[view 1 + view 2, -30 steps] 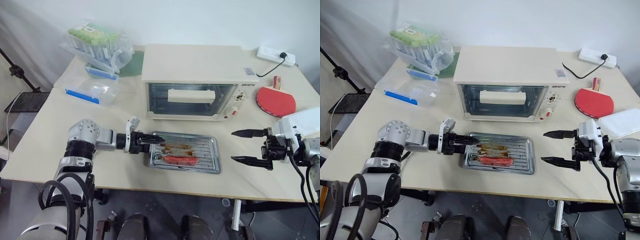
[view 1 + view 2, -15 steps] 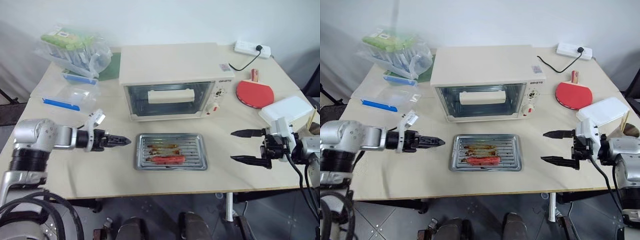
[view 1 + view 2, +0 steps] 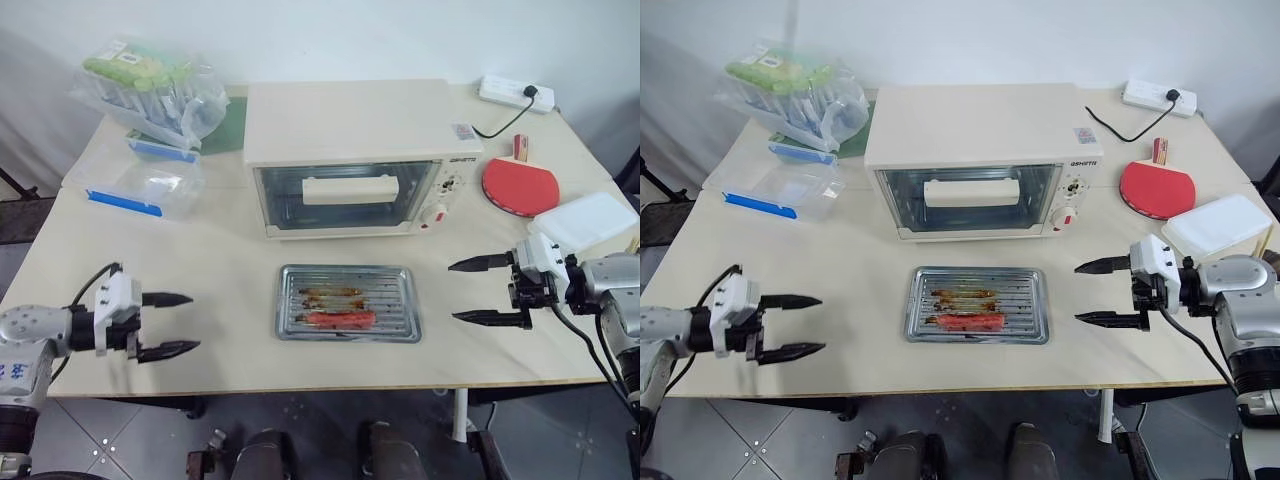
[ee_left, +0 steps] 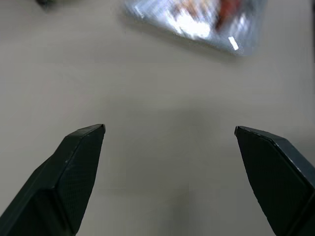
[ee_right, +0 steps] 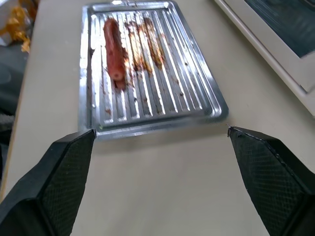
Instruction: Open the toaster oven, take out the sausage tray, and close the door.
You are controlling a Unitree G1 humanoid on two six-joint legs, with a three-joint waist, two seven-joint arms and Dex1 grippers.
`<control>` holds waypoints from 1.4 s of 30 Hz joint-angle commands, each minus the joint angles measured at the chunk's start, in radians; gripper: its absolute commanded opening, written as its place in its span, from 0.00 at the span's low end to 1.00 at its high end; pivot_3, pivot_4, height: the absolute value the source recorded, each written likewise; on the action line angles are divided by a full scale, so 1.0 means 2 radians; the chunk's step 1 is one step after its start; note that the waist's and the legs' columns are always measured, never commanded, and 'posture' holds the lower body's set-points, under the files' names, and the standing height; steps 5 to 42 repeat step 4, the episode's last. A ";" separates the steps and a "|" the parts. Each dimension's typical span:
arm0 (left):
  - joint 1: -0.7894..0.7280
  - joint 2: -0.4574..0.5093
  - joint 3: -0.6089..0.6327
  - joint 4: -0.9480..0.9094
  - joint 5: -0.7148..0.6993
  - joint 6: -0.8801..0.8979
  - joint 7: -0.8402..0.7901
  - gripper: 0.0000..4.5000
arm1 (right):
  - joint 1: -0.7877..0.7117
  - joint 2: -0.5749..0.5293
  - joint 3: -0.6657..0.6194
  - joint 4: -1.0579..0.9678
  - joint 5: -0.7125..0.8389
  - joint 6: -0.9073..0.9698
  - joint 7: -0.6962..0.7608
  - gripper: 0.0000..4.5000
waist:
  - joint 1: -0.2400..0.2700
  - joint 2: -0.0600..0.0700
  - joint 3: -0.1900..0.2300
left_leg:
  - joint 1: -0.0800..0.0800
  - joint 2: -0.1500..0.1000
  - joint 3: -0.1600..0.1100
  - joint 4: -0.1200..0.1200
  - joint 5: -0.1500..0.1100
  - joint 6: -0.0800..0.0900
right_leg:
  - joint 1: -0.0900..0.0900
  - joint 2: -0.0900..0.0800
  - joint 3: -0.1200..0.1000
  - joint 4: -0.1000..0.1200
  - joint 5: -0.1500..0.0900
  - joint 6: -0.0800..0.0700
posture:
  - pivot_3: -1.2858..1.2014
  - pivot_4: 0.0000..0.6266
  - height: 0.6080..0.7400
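Right wrist view: sausage tray [image 5: 152, 73] beyond spread fingers [image 5: 64, 172].

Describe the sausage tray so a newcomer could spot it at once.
Find the cream oven in the middle of the table. Right in front of its closed door, flat on the tabletop, lies the tray. It is the only shiny ribbed metal thing there, holding one red sausage and browned bits, unlike the clear plastic boxes at the far left.

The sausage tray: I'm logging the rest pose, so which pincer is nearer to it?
Right. The right pincer hovers open just off the right end of the sausage tray; the left pincer is open too, well off its left end.
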 commanded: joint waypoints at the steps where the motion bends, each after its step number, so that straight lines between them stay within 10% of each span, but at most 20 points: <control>1: -0.002 0.014 0.028 0.019 -0.005 0.009 0.004 1.00 | 0.006 -0.013 -0.023 0.011 -0.004 -0.014 0.027 1.00 | 0.000 0.000 0.000 | 0.000 0.000 0.000 0.000 0.000 0.000 | 0.000 0.000 0.000 0.000 0.000 0.000 | 0.52 0.24 1.00; 42: 0.008 0.021 0.038 0.002 -0.020 0.055 0.002 1.00 | 0.031 -0.010 -0.044 0.003 0.000 -0.012 0.003 1.00 | 0.000 0.000 0.000 | 0.000 0.000 0.001 0.000 0.000 0.001 | -0.002 0.000 0.000 0.001 0.000 0.000 | 0.52 0.24 1.00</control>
